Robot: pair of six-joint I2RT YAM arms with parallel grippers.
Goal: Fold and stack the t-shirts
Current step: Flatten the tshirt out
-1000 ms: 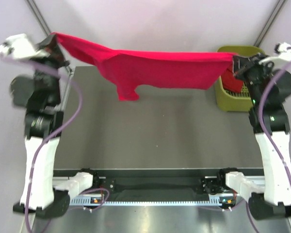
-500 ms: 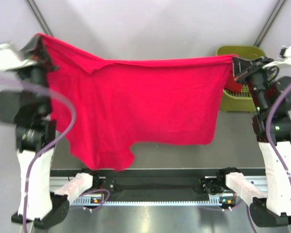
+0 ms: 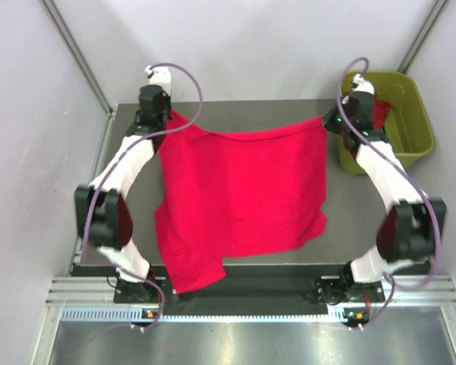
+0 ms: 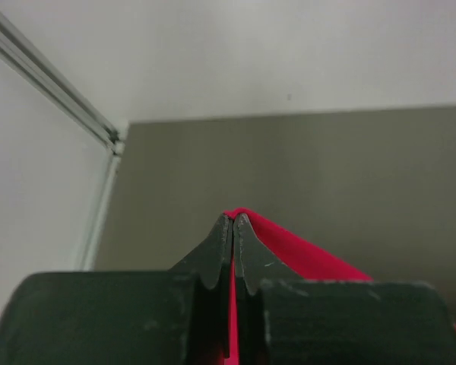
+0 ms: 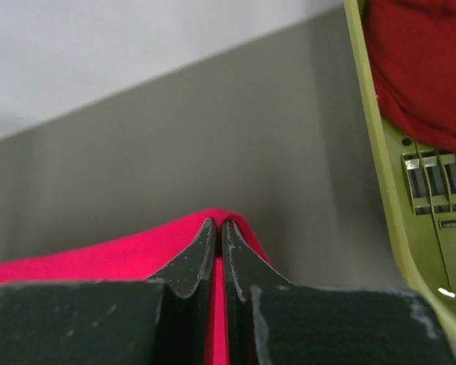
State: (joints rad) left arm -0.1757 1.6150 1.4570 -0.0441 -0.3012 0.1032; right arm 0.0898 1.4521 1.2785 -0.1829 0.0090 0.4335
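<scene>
The t-shirt, held aloft before, is now being swung down toward the table; far corners are clamped by the left gripper and right gripper.

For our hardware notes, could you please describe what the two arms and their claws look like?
The left arm and right arm have white shells with black joints; a purple cable loops off each wrist. The left claw and right claw each have two dark, flat fingers tapering to points.

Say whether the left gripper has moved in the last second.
Yes. The left gripper swung rightward, from outside the table's left edge to over its far-left corner.
</scene>
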